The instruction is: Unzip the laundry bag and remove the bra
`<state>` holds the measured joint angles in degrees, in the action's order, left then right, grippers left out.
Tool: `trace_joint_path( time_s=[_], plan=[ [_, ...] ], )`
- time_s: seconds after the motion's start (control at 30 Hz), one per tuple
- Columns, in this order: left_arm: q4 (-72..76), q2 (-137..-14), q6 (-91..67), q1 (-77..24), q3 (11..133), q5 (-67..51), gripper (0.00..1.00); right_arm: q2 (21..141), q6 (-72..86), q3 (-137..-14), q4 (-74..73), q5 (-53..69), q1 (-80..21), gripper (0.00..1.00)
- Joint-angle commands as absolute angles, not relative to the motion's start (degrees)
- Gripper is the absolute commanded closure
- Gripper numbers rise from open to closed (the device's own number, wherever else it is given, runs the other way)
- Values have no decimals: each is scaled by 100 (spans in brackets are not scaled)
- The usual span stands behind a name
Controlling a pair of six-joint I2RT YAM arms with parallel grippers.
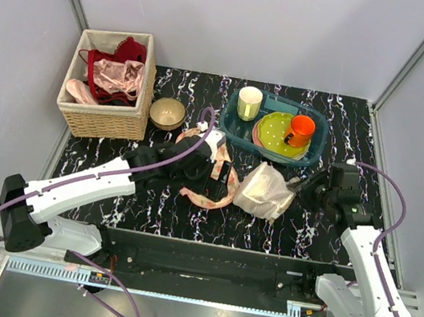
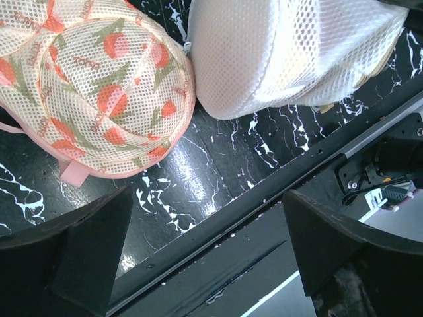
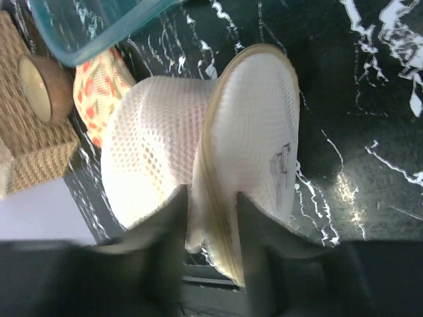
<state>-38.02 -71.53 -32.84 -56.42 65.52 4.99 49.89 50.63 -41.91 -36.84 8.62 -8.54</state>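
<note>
The white mesh laundry bag lies on the black marbled table, tipped up on its edge in the right wrist view. My right gripper is at its right side, and in its own wrist view its fingers are partly open around the bag's cream zip rim. My left gripper hangs open just left of the bag; in its wrist view nothing is between its fingers and the bag is at the top right. The bra is in the wicker basket.
A peach floral mesh cloth lies under the left gripper. A wicker basket of garments stands at the back left, with a small bowl beside it. A teal tray behind the bag holds a green plate, an orange mug and a yellow cup.
</note>
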Motion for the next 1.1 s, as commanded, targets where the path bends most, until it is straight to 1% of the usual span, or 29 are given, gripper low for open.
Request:
trace_joint_path(
  time_s=[0.0, 0.1, 0.13, 0.17, 0.2, 0.23, 0.27, 0.33, 0.5, 0.63, 0.77, 0.8, 0.9, 1.03, 1.07],
  plan=[
    [-3612, -7058, -3269, -5739, 6873, 650, 1, 5246, 5265, -4218, -3225, 1424, -1010, 43],
    [-3612, -7119, -3287, -5870, 6969, 729, 1, 5449, 4993, -4263, -3409, 1266, -1002, 32],
    [-3638, -7154, -3287, -5923, 7022, 782, 1, 5449, 4896, -4263, -3454, 1048, -1011, 30],
    [-3665, -7241, -3296, -5985, 7153, 834, 1, 5414, 4843, -4271, -3541, 872, -1011, 24],
    [-3726, -7294, -3296, -6133, 7224, 965, 1, 5379, 4799, -4280, -3751, 670, -1011, 22],
    [-3761, -7356, -3296, -6213, 7320, 1036, 1, 5327, 4729, -4280, -3840, 320, -1011, 15],
    [-3814, -7522, -3305, -6301, 7487, 1133, 1, 5196, 4676, -4306, -3919, 151, -1011, 14],
    [-3937, -7707, -3296, -6538, 7690, 1335, 1, 4994, 4606, -4368, -4174, -330, -1011, 9],
    [-3973, -8304, -3261, -6864, 8155, 1415, 1, 4790, 4553, -4403, -4499, -773, -1011, 8],
    [-3990, -8525, -3270, -6978, 8323, 1459, 1, 4729, 4632, -4193, -4491, -660, -1002, 9],
    [-3990, -8578, -3287, -6996, 8288, 1546, 1, 4720, 4790, -3903, -4167, -19, -1011, 10],
    [-3990, -8578, -3287, -7005, 8262, 1582, 1, 4720, 4886, -3841, -4001, 339, -1002, 10],
    [-4034, -8552, -3287, -7005, 8244, 1652, 1, 4720, 5132, -3700, -3640, 885, -1019, 11],
    [-4192, -8447, -3235, -7005, 8297, 1977, 1, 4720, 5554, -4006, -3139, 1476, -1195, 11],
    [-4262, -8377, -3217, -7005, 8323, 2134, 1, 4737, 5668, -4095, -2781, 1555, -1317, 11]
  ],
)
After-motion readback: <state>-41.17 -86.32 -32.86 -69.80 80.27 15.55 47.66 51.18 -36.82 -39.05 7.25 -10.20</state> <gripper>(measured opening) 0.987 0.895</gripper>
